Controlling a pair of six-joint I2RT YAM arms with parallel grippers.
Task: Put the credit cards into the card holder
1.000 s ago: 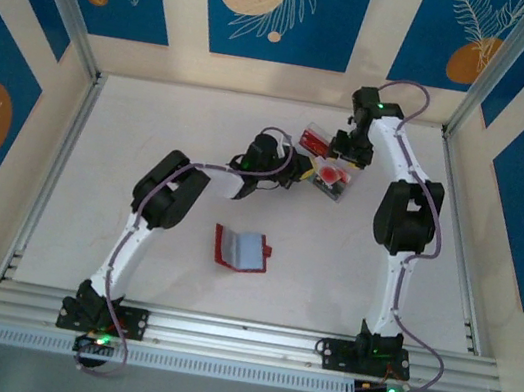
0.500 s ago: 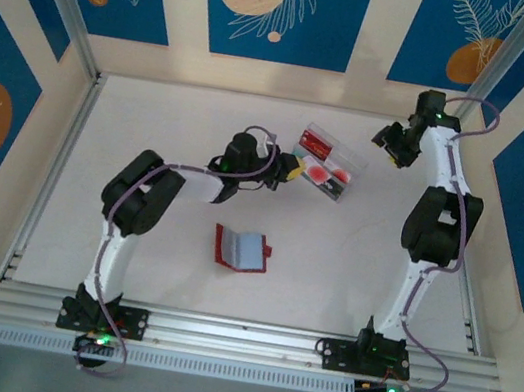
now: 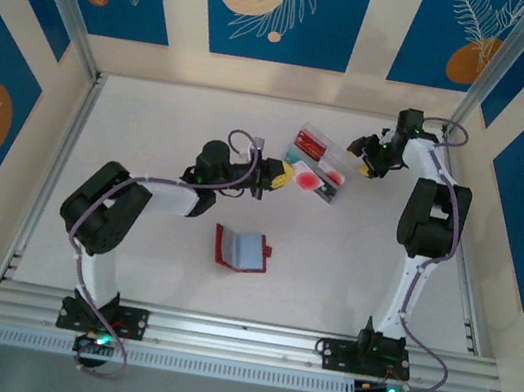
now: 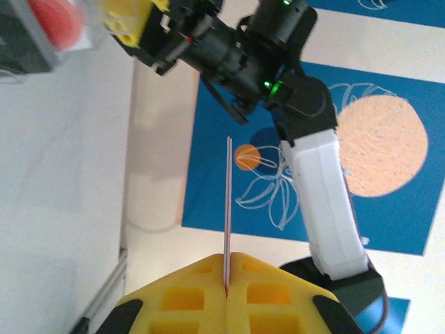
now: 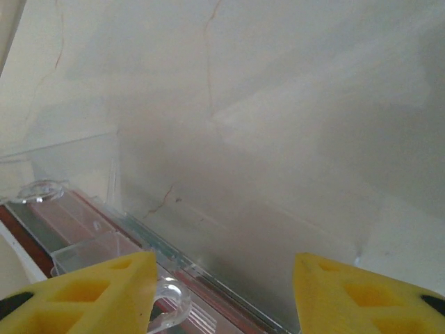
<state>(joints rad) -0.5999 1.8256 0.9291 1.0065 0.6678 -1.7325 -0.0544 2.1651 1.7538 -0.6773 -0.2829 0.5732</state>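
Observation:
My left gripper [image 3: 279,175] hovers just left of the clear box [image 3: 320,163]. It is shut on a thin credit card [image 4: 227,209], seen edge-on, that sticks out from between the yellow fingertips [image 4: 264,282]. More credit cards [image 3: 314,147], red among them, lie inside the box. The card holder [image 3: 240,249], a red wallet, lies open on the table nearer the arm bases, apart from both grippers. My right gripper [image 3: 362,154] is open at the box's right end. Between its yellow fingers [image 5: 90,292] the box's clear rim [image 5: 163,247] shows, with nothing held.
Panelled walls with blue flower prints enclose the white table [image 3: 153,238]. An aluminium rail [image 3: 237,336] runs along the near edge by the arm bases. In the left wrist view the right arm [image 4: 316,188] stands ahead of the held card.
My left arm has drawn back to the left, still shut on the card. My right gripper moved off the box a little to the right, then came back to the box's right end.

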